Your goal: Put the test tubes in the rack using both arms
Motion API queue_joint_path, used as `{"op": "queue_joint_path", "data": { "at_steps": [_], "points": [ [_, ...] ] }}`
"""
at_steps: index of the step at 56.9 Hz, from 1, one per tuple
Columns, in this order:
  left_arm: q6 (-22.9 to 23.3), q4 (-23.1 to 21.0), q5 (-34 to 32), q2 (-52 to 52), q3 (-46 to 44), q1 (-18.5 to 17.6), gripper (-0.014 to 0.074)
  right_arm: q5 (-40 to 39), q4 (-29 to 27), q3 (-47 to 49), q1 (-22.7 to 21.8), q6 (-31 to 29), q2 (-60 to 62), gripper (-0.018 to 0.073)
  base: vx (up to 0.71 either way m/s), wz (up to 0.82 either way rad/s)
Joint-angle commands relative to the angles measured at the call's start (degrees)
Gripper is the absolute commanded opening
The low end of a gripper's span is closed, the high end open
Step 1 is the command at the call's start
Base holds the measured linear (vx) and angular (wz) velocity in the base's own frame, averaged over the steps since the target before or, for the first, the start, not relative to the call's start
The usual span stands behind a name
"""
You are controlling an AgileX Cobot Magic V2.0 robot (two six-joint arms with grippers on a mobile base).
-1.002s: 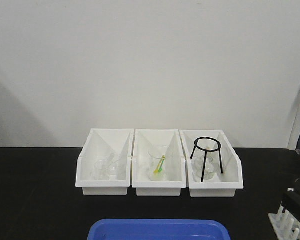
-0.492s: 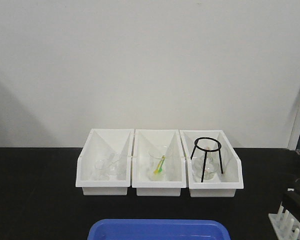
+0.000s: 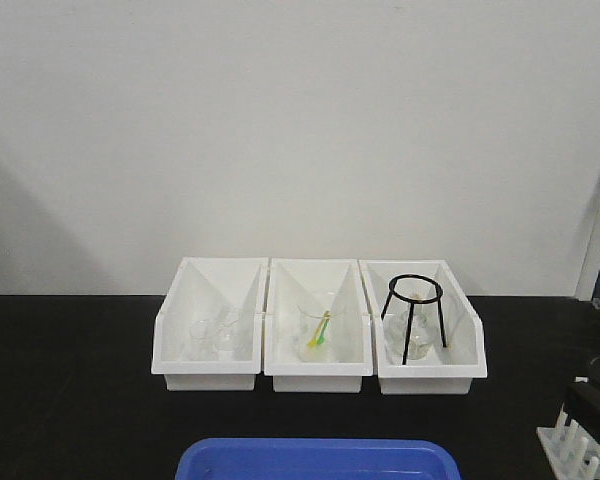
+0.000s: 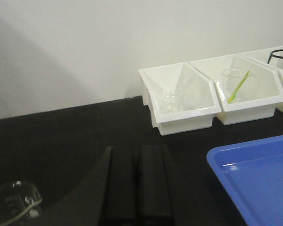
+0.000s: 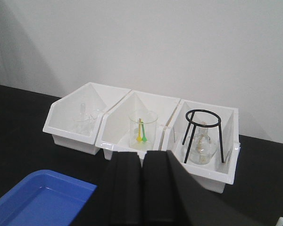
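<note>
The white rack [image 3: 577, 446] stands at the bottom right corner of the front view, with upright pegs showing and the rest cut off by the edge. A dark part of an arm [image 3: 594, 408] sits just above it. I cannot make out any test tubes. My left gripper [image 4: 137, 188] is shut and empty, low over the black table, left of the blue tray [image 4: 257, 181]. My right gripper [image 5: 142, 188] is shut and empty, in front of the middle bin [image 5: 114, 137]. A white tip [image 5: 281, 221] shows at the bottom right of the right wrist view.
Three white open-fronted bins [image 3: 318, 372] stand in a row by the wall. They hold small glassware, a beaker with yellow and green sticks [image 3: 320, 330], and a black tripod [image 3: 413, 312] over a flask. A glass beaker [image 4: 12, 207] is at my left gripper's left.
</note>
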State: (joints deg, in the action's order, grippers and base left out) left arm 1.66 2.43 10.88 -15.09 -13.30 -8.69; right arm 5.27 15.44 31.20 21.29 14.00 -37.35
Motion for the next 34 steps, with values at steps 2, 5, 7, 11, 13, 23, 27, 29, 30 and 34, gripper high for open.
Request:
{"op": "queue_joint_path", "data": {
  "at_steps": [2, 5, 7, 11, 13, 23, 27, 29, 30, 34],
  "points": [
    [-0.1, -3.1, -8.8, 6.1, 7.2, 2.6, -0.002, -4.2, 0.7, 1.7, 0.0, -0.6, 0.0, -0.0008, 0.0, 0.0],
    [-0.1, -3.2, -9.2, 9.7, 11.2, 3.0, -0.002, -4.2, 0.7, 1.7, 0.0, -0.6, 0.0, -0.0008, 0.0, 0.0],
    [-0.1, -3.2, -9.4, 12.7, 14.3, 3.0, -0.002, -4.2, 0.7, 1.7, 0.0, -0.6, 0.0, -0.0008, 0.0, 0.0],
    [0.0, -3.5, -7.7, 17.3, 17.1, 3.0, -0.002, -4.2, 0.7, 1.7, 0.0, -0.6, 0.0, -0.0008, 0.0, 0.0],
    [-0.5, -3.0, -5.1, 17.0, 16.5, 3.0, -0.002, -4.3, 0.7, 1.7, 0.0, -0.6, 0.0, -0.0008, 0.0, 0.0],
    [-1.2, -1.6, -5.4, 16.3, 16.6, 3.0, -0.002, -4.1, 0.7, 1.7, 0.0, -0.6, 0.0, -0.0008, 0.0, 0.0],
    [-1.2, -1.6, -5.1, 16.1, 16.6, 3.0, -0.002, -4.1, 0.7, 1.7, 0.0, -0.6, 0.0, -0.0008, 0.0, 0.0],
    [-1.2, -1.6, -5.1, 16.1, 16.6, 3.0, -0.002, -4.1, 0.7, 1.7, 0.0, -0.6, 0.0, -0.0008, 0.0, 0.0],
    [-1.2, -1.6, -5.1, 16.1, 16.6, 3.0, -0.002, -4.1, 0.7, 1.7, 0.0, -0.6, 0.0, -0.0008, 0.0, 0.0],
    [-1.1, -1.6, -5.1, 16.1, 16.5, 3.0, -0.002, -4.1, 0.7, 1.7, 0.0, -0.6, 0.0, -0.0008, 0.0, 0.0]
  ]
}}
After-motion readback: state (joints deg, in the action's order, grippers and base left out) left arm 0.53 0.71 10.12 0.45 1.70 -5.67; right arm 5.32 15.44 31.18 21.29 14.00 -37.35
